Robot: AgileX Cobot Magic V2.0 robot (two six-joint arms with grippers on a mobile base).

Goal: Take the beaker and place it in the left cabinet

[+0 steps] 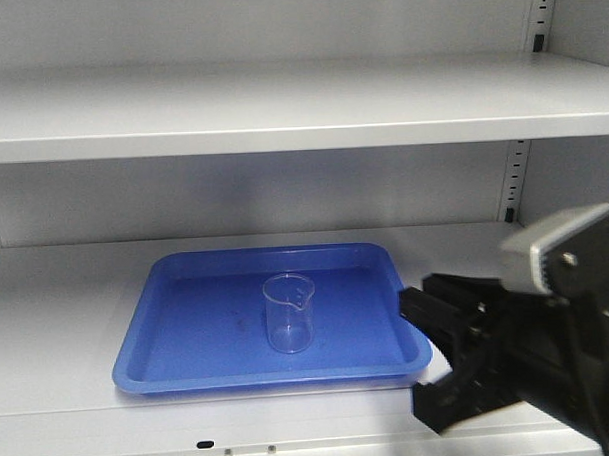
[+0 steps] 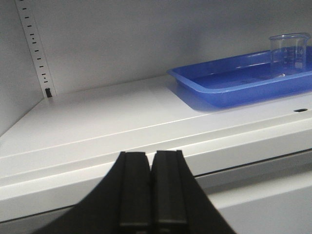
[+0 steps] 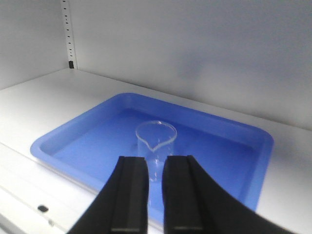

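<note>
The beaker [image 1: 288, 314], small and of clear glass, stands upright in the middle of a blue tray [image 1: 270, 374] on the lower shelf [image 1: 58, 327] of a white-grey cabinet. My right gripper [image 1: 422, 356] hovers at the tray's right front corner, to the right of the beaker and apart from it. In the right wrist view the beaker [image 3: 155, 146] stands just beyond the right gripper [image 3: 156, 161], whose jaws are open by a narrow gap with nothing between them. Below the shelf's front edge, left of the tray [image 2: 219, 92] and far from the beaker [image 2: 289, 53], my left gripper [image 2: 151, 155] is shut and empty.
An upper shelf [image 1: 281, 119] runs above the tray. Slotted shelf-pin rails stand at the back right [image 1: 518, 181] and back left [image 2: 34, 48]. Bare white shelf [image 2: 107, 117] lies left of the tray. A small dark hole [image 1: 205, 444] marks the shelf's front lip.
</note>
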